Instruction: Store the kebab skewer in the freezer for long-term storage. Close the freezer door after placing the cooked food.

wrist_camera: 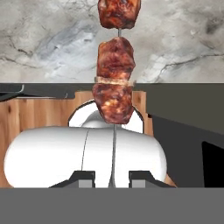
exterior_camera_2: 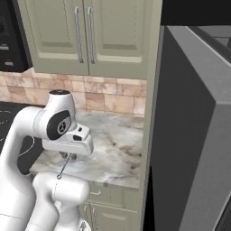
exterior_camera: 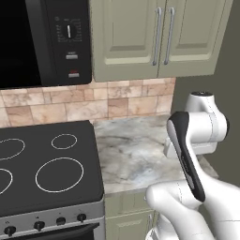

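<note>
Closest to you, the gripper is clamped on the kebab skewer by its bare metal end, meat chunks hanging clear above the marble counter. You're carrying it that way so the refrigerator alongside can take it; freezer door standing open.

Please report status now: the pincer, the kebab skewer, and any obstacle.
Pincer shut on kebab skewer, meat chunks pointing away from the hand. Skewer held above marble counter. Grey steel refrigerator at right; nothing seen blocking.
</note>
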